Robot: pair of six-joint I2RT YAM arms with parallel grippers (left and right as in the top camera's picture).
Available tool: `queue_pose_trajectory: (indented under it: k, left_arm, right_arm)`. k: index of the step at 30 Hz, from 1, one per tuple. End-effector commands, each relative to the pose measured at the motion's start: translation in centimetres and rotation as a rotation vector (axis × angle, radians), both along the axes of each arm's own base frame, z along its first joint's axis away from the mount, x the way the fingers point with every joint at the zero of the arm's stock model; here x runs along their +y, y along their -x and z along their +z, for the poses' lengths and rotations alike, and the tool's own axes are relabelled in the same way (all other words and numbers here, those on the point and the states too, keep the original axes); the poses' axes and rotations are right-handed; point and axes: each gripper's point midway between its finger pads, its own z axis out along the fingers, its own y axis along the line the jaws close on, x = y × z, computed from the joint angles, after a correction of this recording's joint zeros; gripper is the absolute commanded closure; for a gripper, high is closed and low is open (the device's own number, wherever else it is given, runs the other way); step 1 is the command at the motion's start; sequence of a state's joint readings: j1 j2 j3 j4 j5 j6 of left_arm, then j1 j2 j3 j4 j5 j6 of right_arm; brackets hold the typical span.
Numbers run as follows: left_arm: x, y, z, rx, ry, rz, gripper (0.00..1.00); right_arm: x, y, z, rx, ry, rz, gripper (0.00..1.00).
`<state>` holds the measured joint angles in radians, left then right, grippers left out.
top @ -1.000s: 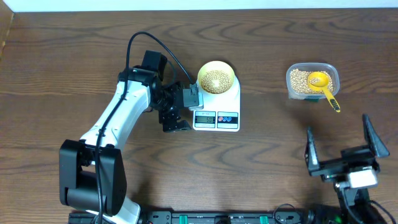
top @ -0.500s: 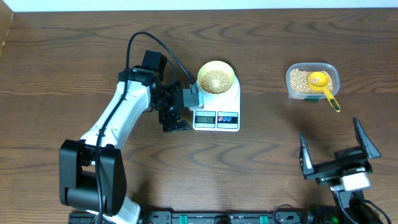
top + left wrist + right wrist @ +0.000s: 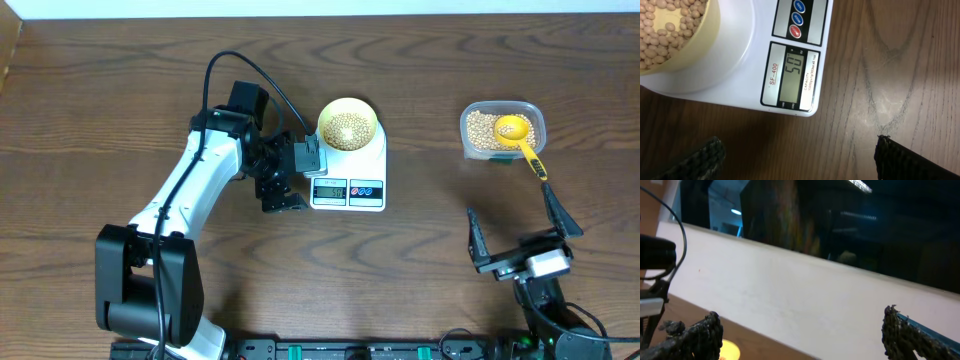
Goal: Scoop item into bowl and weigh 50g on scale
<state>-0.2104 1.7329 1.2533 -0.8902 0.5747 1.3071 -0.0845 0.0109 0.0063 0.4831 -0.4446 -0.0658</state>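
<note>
The white digital scale (image 3: 372, 160) sits near the middle of the wooden bench (image 3: 100, 100), with the pale yellow bowl (image 3: 324, 125) resting on its platform toward the far end. The bowl holds a heap of tan beans (image 3: 347, 128). The left gripper (image 3: 295, 177) hangs just beside the scale's left edge, level with the display end. Its jaws are spread wide and hold nothing, with one finger toward the bowl and the other past the scale's near corner. From the left wrist view the grey display (image 3: 794, 75) lies straight ahead between the two dark fingertips and reads 50. The round buttons (image 3: 796, 19) sit beside it, and the bean-filled bowl shows at the upper left, apart from both fingers. Well off to the right, a clear plastic container (image 3: 535, 112) holds more beans, and a yellow scoop (image 3: 514, 128) lies in it with its handle poking over the near rim. The right gripper (image 3: 510, 205) is at the near right edge of the bench, well apart from the container and far from the scale. It is released, its jaws wide and empty, and it tilts up so its camera faces a white wall (image 3: 790, 295).
</note>
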Motion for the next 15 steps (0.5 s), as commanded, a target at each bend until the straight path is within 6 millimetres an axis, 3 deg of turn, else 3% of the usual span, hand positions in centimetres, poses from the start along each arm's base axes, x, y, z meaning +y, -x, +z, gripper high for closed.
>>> queue_pose_trajectory:
  k: [1,5,10,12,15]
  left_arm:
    - [-0.1,0.2,-0.1,0.012,0.013,-0.005,0.02]
    - [-0.1,0.2,-0.1,0.012,0.013,-0.005,0.02]
    - [-0.1,0.2,-0.1,0.012,0.013,-0.005,0.02]
    - [-0.1,0.2,-0.1,0.012,0.013,-0.005,0.02]
    - [-0.1,0.2,-0.1,0.012,0.013,-0.005,0.02]
  right_arm:
    - [-0.2,-0.6,-1.3,0.062,-0.010,-0.008,0.01]
    - [-0.3,-1.9,-5.1,0.237,-0.023,-0.009,0.01]
    - [-0.3,-2.5,-12.0,0.537,-0.046,-0.009,0.01]
    - [-0.3,-2.6,-11.1,0.500,-0.042,-0.009,0.01]
    - [-0.4,-2.6,-11.6,0.521,-0.044,-0.013,0.01]
